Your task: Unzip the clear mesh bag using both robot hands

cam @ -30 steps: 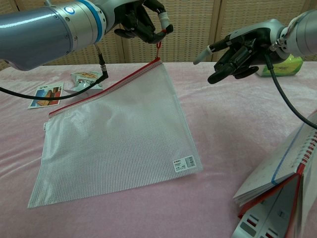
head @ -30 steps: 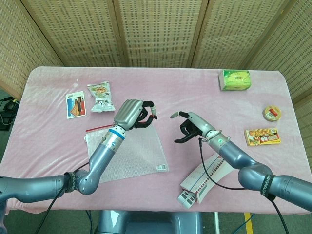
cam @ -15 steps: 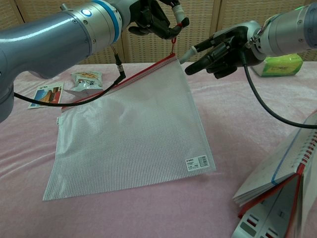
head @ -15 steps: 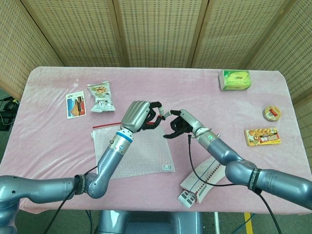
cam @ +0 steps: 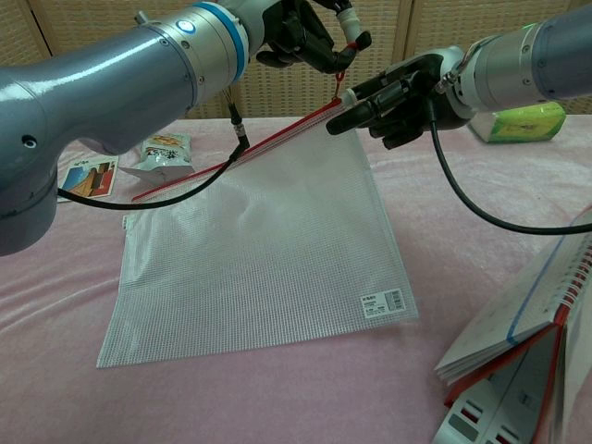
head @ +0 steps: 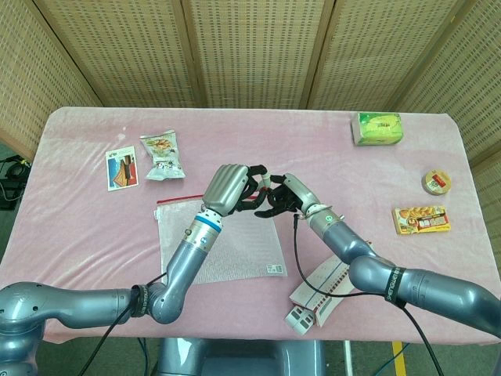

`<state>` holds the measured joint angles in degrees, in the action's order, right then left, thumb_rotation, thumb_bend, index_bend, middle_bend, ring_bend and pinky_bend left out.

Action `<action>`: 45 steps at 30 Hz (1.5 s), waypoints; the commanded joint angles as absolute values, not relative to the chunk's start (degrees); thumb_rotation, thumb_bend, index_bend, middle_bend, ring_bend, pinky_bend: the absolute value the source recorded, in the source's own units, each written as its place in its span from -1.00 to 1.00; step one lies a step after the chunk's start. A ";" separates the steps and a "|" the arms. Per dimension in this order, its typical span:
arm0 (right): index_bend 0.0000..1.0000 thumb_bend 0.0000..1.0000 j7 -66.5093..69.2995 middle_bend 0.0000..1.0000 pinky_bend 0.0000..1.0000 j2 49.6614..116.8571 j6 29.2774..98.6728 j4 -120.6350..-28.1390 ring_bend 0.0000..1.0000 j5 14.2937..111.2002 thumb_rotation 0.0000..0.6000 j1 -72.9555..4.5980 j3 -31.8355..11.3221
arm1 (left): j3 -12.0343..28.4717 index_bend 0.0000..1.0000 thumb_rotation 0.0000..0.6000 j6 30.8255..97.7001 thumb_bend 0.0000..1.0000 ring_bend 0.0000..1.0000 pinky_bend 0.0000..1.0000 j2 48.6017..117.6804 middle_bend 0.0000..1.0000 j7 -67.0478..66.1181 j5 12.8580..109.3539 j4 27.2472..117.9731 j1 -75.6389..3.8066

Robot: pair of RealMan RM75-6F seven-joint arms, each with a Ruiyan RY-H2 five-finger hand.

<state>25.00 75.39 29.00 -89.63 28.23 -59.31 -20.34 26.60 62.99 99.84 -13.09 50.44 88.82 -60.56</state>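
The clear mesh bag [cam: 259, 240] with a red zipper edge [cam: 231, 157] lies on the pink table, its top right corner lifted; it also shows in the head view as the bag [head: 227, 247]. My left hand [cam: 310, 32] [head: 231, 188] pinches the red zipper pull [cam: 344, 72] and holds that corner up. My right hand [cam: 402, 92] [head: 283, 196] reaches in from the right. Its fingertips [cam: 350, 96] lie above and below the bag's raised corner, touching or nearly touching it. Whether they grip it is unclear.
A snack packet [head: 162, 153] and a card [head: 120, 168] lie at the back left. A green pack [head: 378, 128], a round tin [head: 437, 182] and an orange packet [head: 421, 219] sit at the right. A spiral notebook [cam: 518, 342] stands at the front right.
My left hand has carried the zipper pull and bag corner further right, dragging the bag along. My right hand has moved left and now meets the raised corner.
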 commanded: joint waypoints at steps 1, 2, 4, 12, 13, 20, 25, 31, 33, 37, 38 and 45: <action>-0.07 -0.75 24.46 0.81 1.00 75.84 29.27 -89.37 0.86 27.68 1.00 -59.63 -20.09 | 26.65 0.62 1.00 62.89 0.18 0.84 1.00 100.18 0.96 -12.58 50.48 88.59 -60.52; -0.05 -0.73 24.29 0.81 1.00 75.97 29.28 -89.33 0.86 27.55 1.00 -59.70 -19.98 | 26.66 0.62 1.00 62.81 0.18 0.84 1.00 100.24 0.96 -12.40 50.50 88.59 -60.50; 0.00 -0.68 24.12 0.82 1.00 76.18 29.38 -89.24 0.86 27.28 1.00 -59.77 -19.95 | 26.68 0.62 1.00 62.74 0.18 0.84 1.00 100.31 0.96 -12.29 50.62 88.57 -60.50; 0.36 -0.22 23.64 0.84 1.00 76.67 29.41 -89.09 0.88 27.03 1.00 -59.72 -20.02 | 26.94 0.62 1.00 62.81 0.18 0.84 1.00 100.23 0.96 -11.82 51.06 89.14 -60.33; 0.39 -0.16 23.55 0.84 1.00 76.67 29.40 -89.08 0.88 27.10 1.00 -59.68 -20.03 | 26.98 0.62 1.00 62.79 0.18 0.84 1.00 100.15 0.96 -11.77 51.07 89.24 -60.29; 0.58 0.21 23.52 0.88 1.00 76.87 30.02 -89.08 0.90 27.25 1.00 -59.24 -20.48 | 27.42 0.62 1.00 62.55 0.17 0.84 1.00 99.51 0.96 -11.48 50.50 89.94 -59.96; 0.59 0.27 23.35 0.89 1.00 76.85 30.50 -89.52 0.90 27.29 1.00 -58.92 -20.77 | 27.51 0.62 1.00 62.15 0.17 0.84 1.00 98.92 0.96 -11.20 50.05 90.28 -59.67; 0.60 0.34 23.82 0.89 1.00 76.30 30.47 -90.62 0.90 27.83 1.00 -58.08 -21.65 | 27.41 0.62 1.00 61.85 0.17 0.84 1.00 98.35 0.96 -10.42 49.79 89.52 -59.08; 0.60 0.36 24.38 0.89 1.00 75.92 30.01 -91.12 0.90 28.12 1.00 -57.57 -22.18 | 27.20 0.62 1.00 61.21 0.18 0.84 1.00 97.99 0.96 -9.71 49.70 88.79 -58.74; 0.61 0.43 26.13 0.89 1.00 75.09 28.36 -92.18 0.90 29.00 1.00 -56.37 -23.67 | 26.67 0.62 1.00 59.77 0.17 0.84 1.00 97.31 0.96 -7.95 49.64 87.12 -57.94; 0.61 0.44 26.73 0.89 1.00 74.81 27.79 -92.48 0.90 29.36 1.00 -55.96 -24.20 | 26.53 0.62 1.00 59.48 0.17 0.84 1.00 97.20 0.96 -7.50 49.57 86.55 -57.70; 0.62 0.51 29.30 0.89 1.00 73.34 25.15 -93.60 0.90 32.11 1.00 -53.82 -26.67 | 26.04 0.62 1.00 57.23 0.18 0.84 1.00 96.47 0.96 -4.68 49.16 82.64 -56.55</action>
<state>28.98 73.56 25.47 -93.44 31.86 -54.08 -26.38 26.18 57.76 96.72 -5.19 49.30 83.20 -56.84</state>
